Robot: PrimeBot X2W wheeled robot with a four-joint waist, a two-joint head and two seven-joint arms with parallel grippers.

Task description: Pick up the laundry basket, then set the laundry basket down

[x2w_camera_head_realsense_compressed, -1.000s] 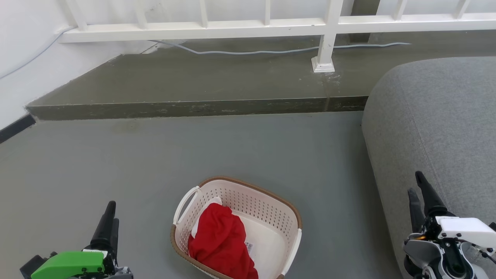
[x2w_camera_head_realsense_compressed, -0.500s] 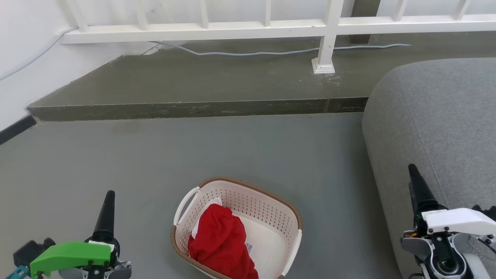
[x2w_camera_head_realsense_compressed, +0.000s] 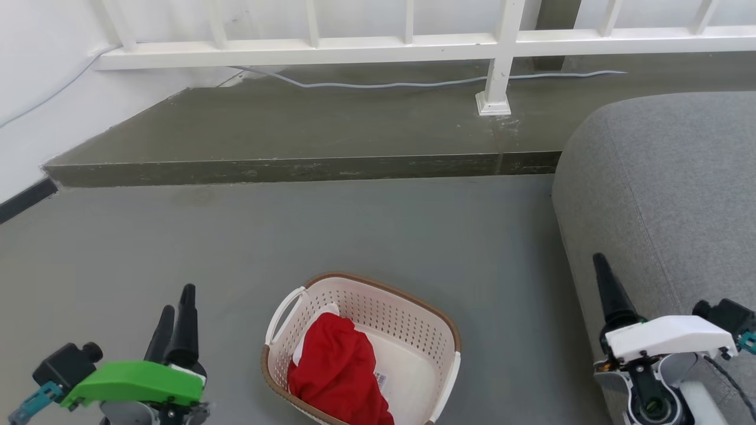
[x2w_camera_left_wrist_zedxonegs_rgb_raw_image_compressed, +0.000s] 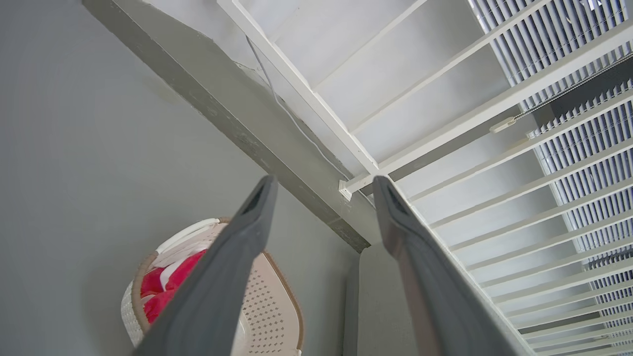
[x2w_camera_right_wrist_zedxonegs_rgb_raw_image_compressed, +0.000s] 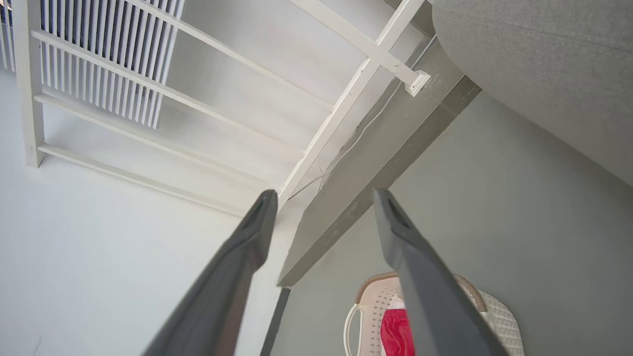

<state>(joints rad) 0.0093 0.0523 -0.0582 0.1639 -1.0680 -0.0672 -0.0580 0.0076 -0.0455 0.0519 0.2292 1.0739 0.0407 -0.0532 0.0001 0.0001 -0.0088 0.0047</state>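
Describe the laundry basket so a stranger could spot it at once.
Start at the big grey sofa on the right; on the grey floor to its left, nearer than the long step, stands the laundry basket. It is the cream tub with perforated sides, a brown rim and white loop handles, holding a red cloth.

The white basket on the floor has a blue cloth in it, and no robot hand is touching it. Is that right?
Almost. The cloth in the laundry basket is red, not blue; the head view shows it. The rest is right: the basket sits on the floor, and neither the left gripper nor the right gripper touches it.
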